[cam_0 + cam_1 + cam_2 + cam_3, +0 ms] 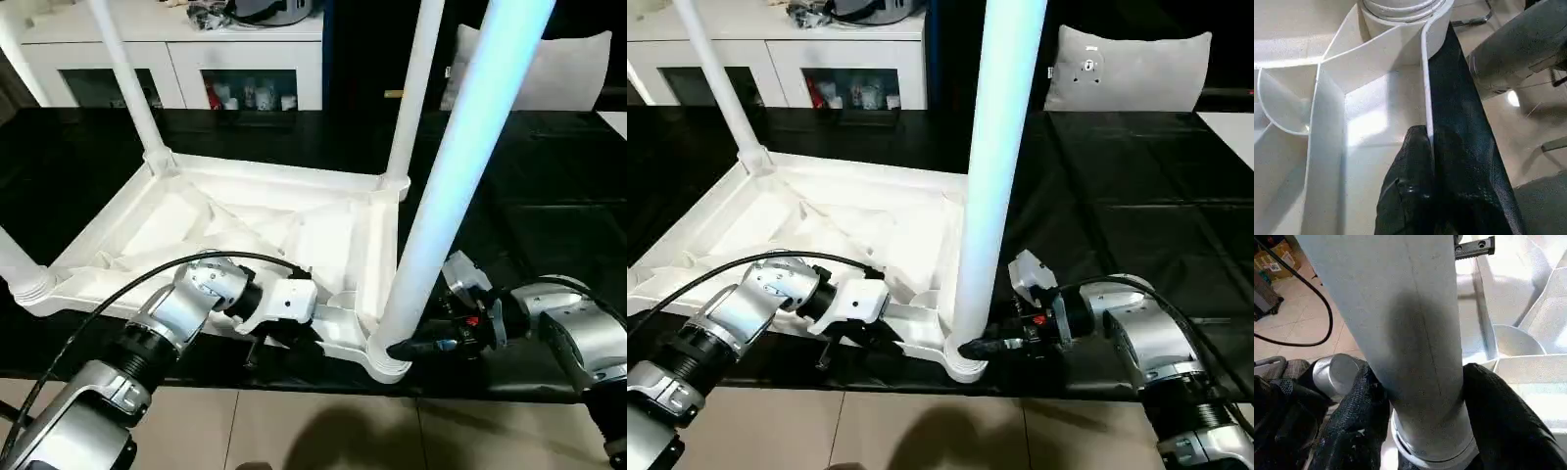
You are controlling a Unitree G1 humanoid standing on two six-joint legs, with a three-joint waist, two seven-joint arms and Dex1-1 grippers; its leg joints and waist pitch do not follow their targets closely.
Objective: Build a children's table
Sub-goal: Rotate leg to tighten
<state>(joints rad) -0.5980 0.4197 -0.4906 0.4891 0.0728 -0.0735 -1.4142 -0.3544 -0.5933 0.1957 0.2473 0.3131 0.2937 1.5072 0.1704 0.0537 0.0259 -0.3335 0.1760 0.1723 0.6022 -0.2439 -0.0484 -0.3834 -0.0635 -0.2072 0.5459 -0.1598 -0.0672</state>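
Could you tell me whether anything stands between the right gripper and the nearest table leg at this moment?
Nothing visible does. The right gripper already has its fingers on either side of the nearest leg, just above the corner socket where that leg stands upright in the upturned table top.

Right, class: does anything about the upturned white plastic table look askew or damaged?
Nothing stands out. The upturned white plastic table top lies flat on the black surface, and its tapered white legs stand in their corner sockets, undamaged.
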